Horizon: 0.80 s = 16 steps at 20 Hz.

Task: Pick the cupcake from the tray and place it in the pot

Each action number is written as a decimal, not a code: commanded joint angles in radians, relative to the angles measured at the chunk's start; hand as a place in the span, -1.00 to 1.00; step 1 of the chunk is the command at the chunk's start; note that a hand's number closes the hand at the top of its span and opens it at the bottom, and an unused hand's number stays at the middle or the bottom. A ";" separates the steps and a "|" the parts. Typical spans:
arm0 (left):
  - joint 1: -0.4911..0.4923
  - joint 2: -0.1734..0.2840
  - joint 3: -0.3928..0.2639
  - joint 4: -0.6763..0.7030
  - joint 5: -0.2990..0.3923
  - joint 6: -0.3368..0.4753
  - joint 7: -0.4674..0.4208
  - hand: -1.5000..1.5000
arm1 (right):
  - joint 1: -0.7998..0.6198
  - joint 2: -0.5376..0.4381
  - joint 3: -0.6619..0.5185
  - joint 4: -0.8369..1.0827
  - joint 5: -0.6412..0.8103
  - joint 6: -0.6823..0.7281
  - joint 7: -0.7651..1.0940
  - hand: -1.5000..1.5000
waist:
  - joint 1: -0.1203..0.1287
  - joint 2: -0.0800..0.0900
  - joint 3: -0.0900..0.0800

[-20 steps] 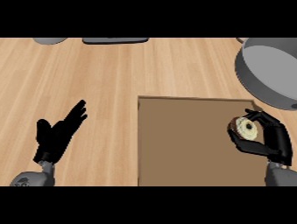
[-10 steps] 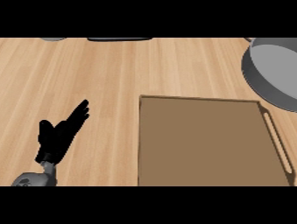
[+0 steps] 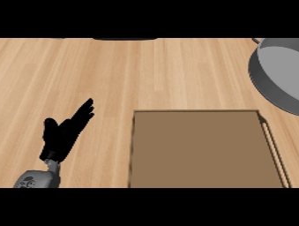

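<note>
Gone from the frame are the right hand and the cupcake, so neither can be located or judged; the flat brown rectangular tray (image 3: 203, 148) shows bare at lower centre, the grey metal pot (image 3: 288, 75) at upper right. At lower left the black left hand (image 3: 64, 134) rests open, fingers straight, holding nothing. A cupcake would likely be light, soft and crumbly, best held round its base.

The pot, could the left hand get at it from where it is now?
Probably not easily. The left hand rests open at the lower left, while the pot sits at the far right edge, partly out of view. Nothing stands between them except the flat tray, but the reach runs across the whole counter.
</note>
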 commanded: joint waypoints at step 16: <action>-0.013 -0.017 0.005 0.025 -0.019 -0.024 -0.004 0.00 | -0.646 -0.404 0.193 0.303 0.277 0.332 0.621 1.00 | 0.038 0.008 0.001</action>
